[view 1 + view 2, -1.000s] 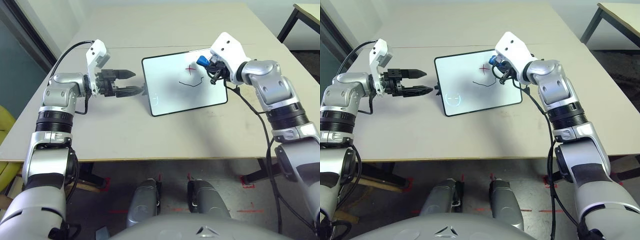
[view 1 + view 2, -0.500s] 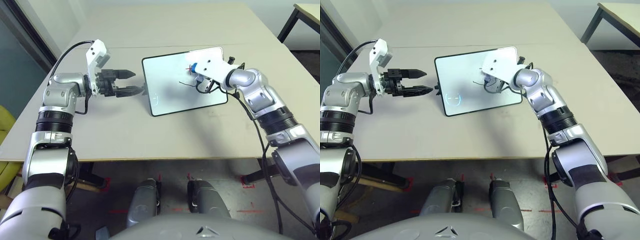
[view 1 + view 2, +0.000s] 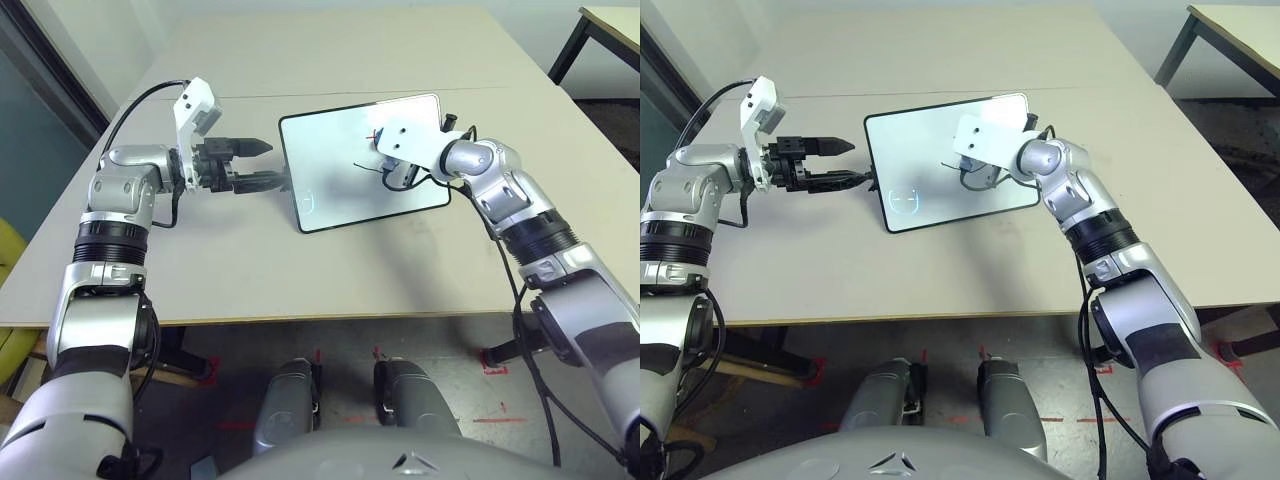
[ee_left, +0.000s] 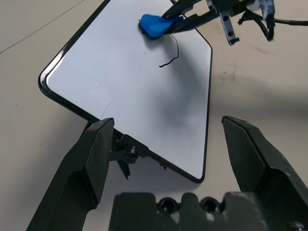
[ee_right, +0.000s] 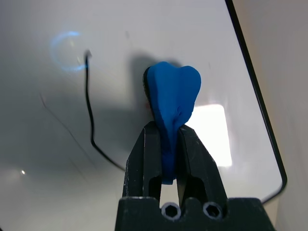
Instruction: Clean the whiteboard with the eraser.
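Squeezed visibly between the clamped right gripper (image 5: 166, 159), the soft blue oblong eraser (image 5: 172, 103) is judged light; the left gripper (image 4: 171, 159) stands apart.

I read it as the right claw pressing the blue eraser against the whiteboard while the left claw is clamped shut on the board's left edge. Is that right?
Not quite. The left claw is open, not clamped: the left wrist view shows its two black fingers spread wide, short of the black-framed white whiteboard. The rest holds: the right claw is shut on the small bright blue eraser, pressing it against the board.
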`<state>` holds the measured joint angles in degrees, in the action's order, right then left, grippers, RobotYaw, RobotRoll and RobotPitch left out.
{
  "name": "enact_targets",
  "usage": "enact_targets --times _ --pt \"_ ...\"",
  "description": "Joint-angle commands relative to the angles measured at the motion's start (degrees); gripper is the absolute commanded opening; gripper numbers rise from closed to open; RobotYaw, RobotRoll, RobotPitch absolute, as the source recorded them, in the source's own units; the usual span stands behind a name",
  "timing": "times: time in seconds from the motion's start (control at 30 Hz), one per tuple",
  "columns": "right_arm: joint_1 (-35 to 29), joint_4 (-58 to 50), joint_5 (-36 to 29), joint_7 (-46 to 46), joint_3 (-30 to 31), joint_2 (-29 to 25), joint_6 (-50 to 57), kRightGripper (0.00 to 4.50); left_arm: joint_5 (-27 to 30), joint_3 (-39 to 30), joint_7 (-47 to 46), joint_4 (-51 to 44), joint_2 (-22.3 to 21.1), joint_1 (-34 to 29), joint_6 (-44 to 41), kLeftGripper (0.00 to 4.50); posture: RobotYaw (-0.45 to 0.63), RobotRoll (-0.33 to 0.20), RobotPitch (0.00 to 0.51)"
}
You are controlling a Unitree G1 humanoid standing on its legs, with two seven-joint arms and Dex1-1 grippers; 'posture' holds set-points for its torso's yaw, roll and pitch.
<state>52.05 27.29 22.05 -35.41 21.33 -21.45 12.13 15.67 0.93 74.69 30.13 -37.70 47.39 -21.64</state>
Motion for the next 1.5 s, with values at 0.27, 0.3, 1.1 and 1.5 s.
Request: enact_targets --times 0.27,0.3,1.1,1.5 --pt "2.2 3.8 1.2 0.3 0.2 0.5 -1.1 0.21 0.0 -0.2 -0.2 0.2 -0.2 0.8 0.1 4.50 0.17 0.000 0.079" --pt "2.3 4.4 1.3 0.5 -0.1 -0.1 -1.3 0.21 0.0 -0.2 -0.2 0.2 -0.3 0.8 0.1 4.50 0.17 0.000 0.079" --pt "-1.7 -1.7 1.3 -5.2 1.1 -5.2 -3.0 0.20 0.1 -0.3 -0.5 0.4 0.2 0.7 0.3 4.50 0.17 0.000 0.092" --pt "2.6 4.2 3.9 -2.4 2.1 -0.5 -6.0 0.20 0.3 -0.9 -0.8 -0.8 -0.5 -0.4 -0.5 4.50 0.18 0.000 0.096"
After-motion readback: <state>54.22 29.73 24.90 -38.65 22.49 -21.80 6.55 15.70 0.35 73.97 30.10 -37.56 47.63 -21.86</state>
